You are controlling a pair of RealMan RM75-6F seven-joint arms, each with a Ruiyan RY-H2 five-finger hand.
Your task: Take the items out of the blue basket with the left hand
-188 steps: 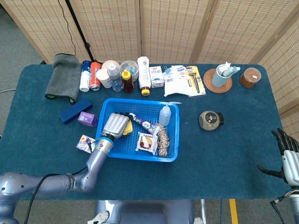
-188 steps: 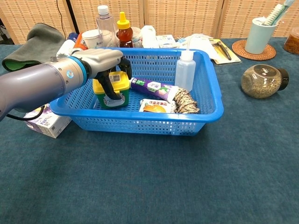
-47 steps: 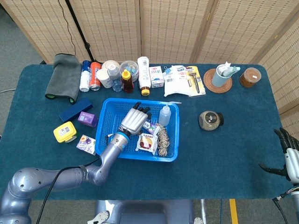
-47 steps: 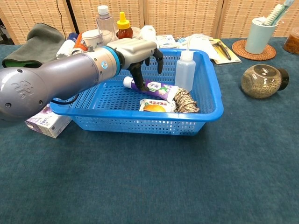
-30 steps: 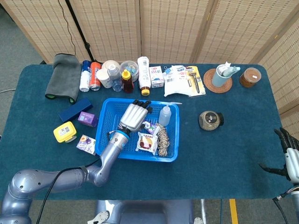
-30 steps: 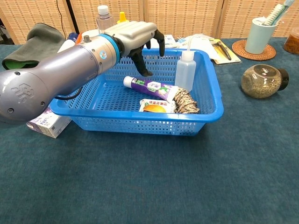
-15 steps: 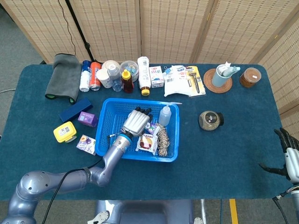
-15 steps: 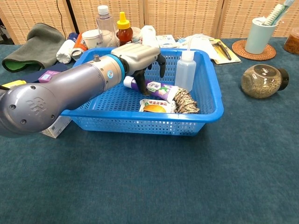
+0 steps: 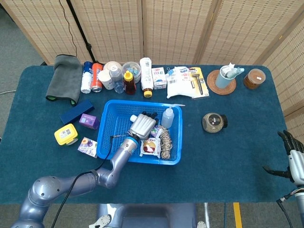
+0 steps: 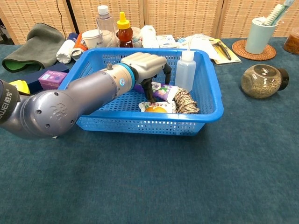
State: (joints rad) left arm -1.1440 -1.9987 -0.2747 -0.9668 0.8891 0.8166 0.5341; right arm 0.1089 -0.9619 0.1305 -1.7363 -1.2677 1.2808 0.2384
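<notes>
The blue basket (image 9: 108, 137) (image 10: 211, 95) stands mid-table. Inside lie a purple tube (image 10: 162, 91), a clear squeeze bottle (image 9: 167, 117) (image 10: 185, 70), a snack packet (image 9: 150, 147) (image 10: 156, 108) and a rope bundle (image 9: 165, 139) (image 10: 186, 101). My left hand (image 9: 142, 126) (image 10: 147, 65) is inside the basket, palm down over the tube's middle, its fingers curled down around the tube. Whether they grip it is hidden. My right hand (image 9: 294, 164) hangs at the table's right front edge, fingers apart and empty. A yellow box (image 9: 65, 134) (image 10: 18, 86) lies left of the basket.
Bottles, cans and packets line the back edge, with a grey cloth (image 9: 64, 78) at the back left. A blue case (image 9: 76, 112), a purple box (image 9: 89, 120) and a small carton (image 9: 88, 146) lie left of the basket. A round jar (image 9: 213, 122) sits to its right.
My left hand has sunk and shifted right onto the purple tube. Since the oldest frames, the yellow box has gone from the basket to the table on the left.
</notes>
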